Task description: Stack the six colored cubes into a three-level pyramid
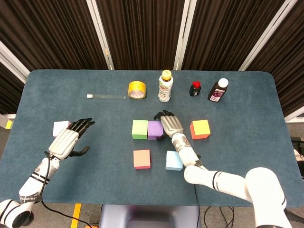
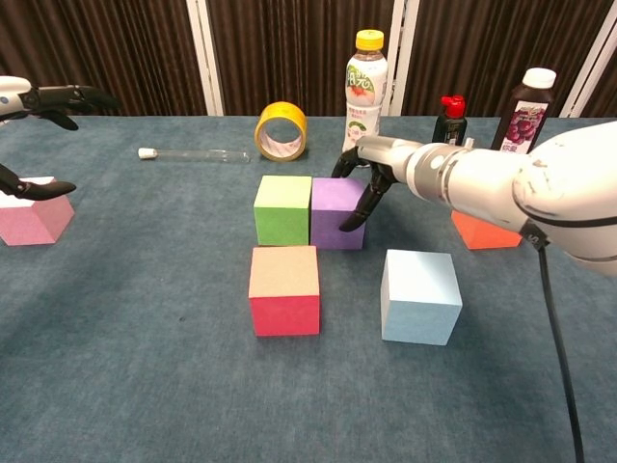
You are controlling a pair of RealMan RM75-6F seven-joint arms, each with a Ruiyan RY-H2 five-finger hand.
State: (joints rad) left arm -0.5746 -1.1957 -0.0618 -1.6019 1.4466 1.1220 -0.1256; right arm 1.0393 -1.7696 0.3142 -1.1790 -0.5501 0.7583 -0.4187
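Right hand: ours (image 1: 170,124) reaches in at the purple cube (image 1: 155,129), fingers spread and hooked down over its right side, holding nothing. From the chest view the fingertips (image 2: 349,224) sit at the cube's right face, thumb down over its front face; we cannot tell whether they touch.
Left hand: ours (image 1: 68,137) hovers open, fingers fanned, just beside the pink cube (image 1: 61,127). The chest view catches only dark fingertips (image 2: 67,95) at the left border.
Purple and green cubes: side by side and touching at table centre, green cube (image 1: 139,129) on the left.
Red cube: (image 1: 142,159) sits alone nearer us; its tan top shows from the head view, the red front in full only from the chest (image 2: 284,314).
Light blue cube: (image 1: 174,160) lies to the red one's right, partly behind our right forearm from above, fully seen from the chest.
Orange cube: (image 1: 200,128) stands apart to the right, yellow-topped from above, half hidden by our arm in the chest view.
Back row: test tube (image 1: 106,97), yellow tape roll (image 1: 137,89), drink bottle (image 1: 165,86), small red-capped bottle (image 1: 194,88), dark juice bottle (image 1: 218,90).
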